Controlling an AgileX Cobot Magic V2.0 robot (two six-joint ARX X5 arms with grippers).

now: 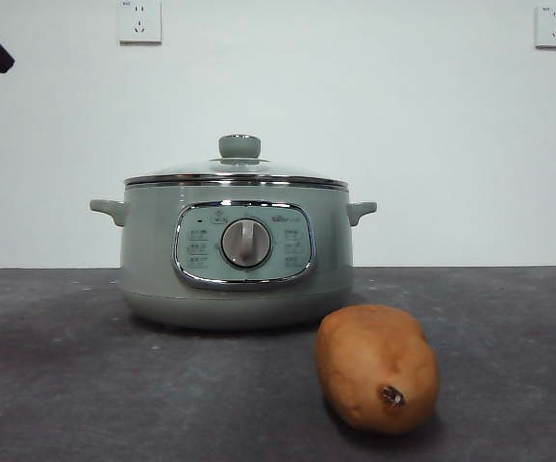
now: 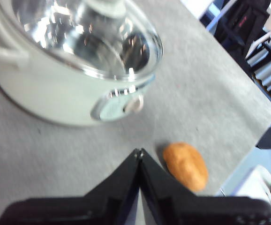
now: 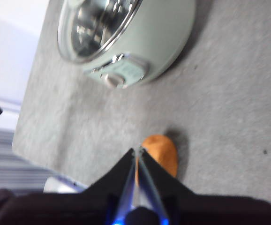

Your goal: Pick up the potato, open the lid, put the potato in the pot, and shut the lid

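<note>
With both jaw pairs pressed together, the right gripper (image 3: 138, 151) should spread and straddle the potato (image 1: 378, 368), at five o'clock of the lidded pot (image 1: 238, 255), across its narrow middle.

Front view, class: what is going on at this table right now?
Nothing is being handled yet. The potato lies on the grey table in front of the pot, apart from it. The lid sits closed on the pot. The left gripper and the right gripper hang above the table with jaws shut, holding nothing; the right one is well off to the right of the potato.
</note>
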